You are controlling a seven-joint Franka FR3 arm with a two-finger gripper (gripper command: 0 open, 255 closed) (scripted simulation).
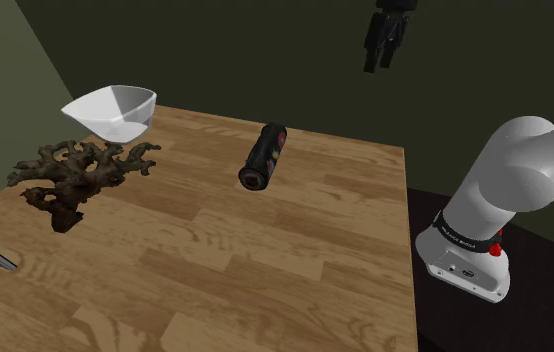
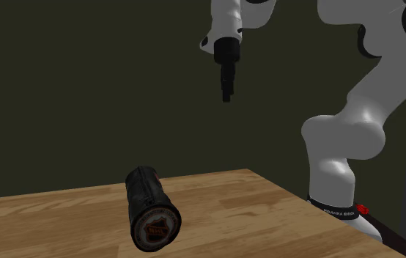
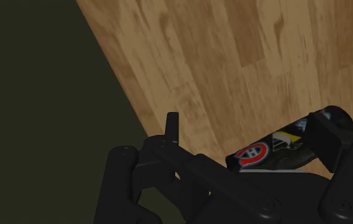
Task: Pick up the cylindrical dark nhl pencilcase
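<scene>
Plainly, the task is at its opening stage. The cylindrical dark pencil case [image 1: 264, 156] lies on its side on the wooden table [image 1: 295, 270], toward the far edge. It is well apart from the white bowl [image 1: 115, 110] and the dark gnarled branch piece [image 1: 80, 172] at the shoulder view's left. In the second exterior view one round end of the case, bearing a shield-shaped emblem, faces the camera. Team logos show along its barrel in the wrist view. Nothing touches it.

The gripper [image 1: 383, 62] hangs high above the table with its fingers pointing down, well clear of the case. In the wrist view the two black fingers stand apart with bare wood between them, so the pincer is spread wide and has hold of nothing. The case sits off toward one finger rather than centred between them.

Assessment: no part of the grasp is done. What is left, in my judgement, is to centre over the barrel, descend, close across its width and lift. Being a cylinder on its side, the case may roll if nudged off-centre.
</scene>
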